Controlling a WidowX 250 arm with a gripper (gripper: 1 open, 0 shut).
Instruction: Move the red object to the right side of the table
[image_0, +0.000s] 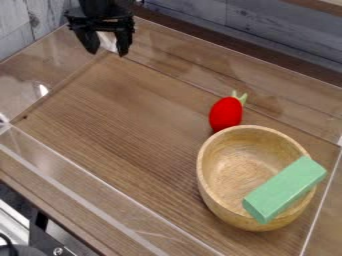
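arm pose: only the dark lower end of the arm (102, 14) in view, coming in over the top edge, left of centre; the rest is cut off
fingers pose: fingers (107, 46) aimed down the view, one to the left and one to the right, over the far left part of the desk (127, 125)
fingers state: apart, with a pale patch showing between them; no grip visible
fingers height: cannot tell how far above the desk
fingers to strawberry: well apart, with bare desk between
arm count: 1
finger count: 2
strawberry count: 1
strawberry place: strawberry (226, 114) on the desk, right of centre in the view, just beside the bowl (210, 176) on its far side
strawberry pose: lying down, leafy top toward the far right, red body toward the bowl
bowl count: 1
bowl place: upright on the desk, lower right of the view
bowl look: round, light wood, open side up
block count: 1
block place: green block (285, 190) slanted across the right part of the bowl, one end over the rim; cannot tell if it touches the bowl's bottom
desk look: brown wood grain, clear low wall (60, 180) along the left side
lower left corner: dark round part (10, 244), cut off by the frame, cannot tell what
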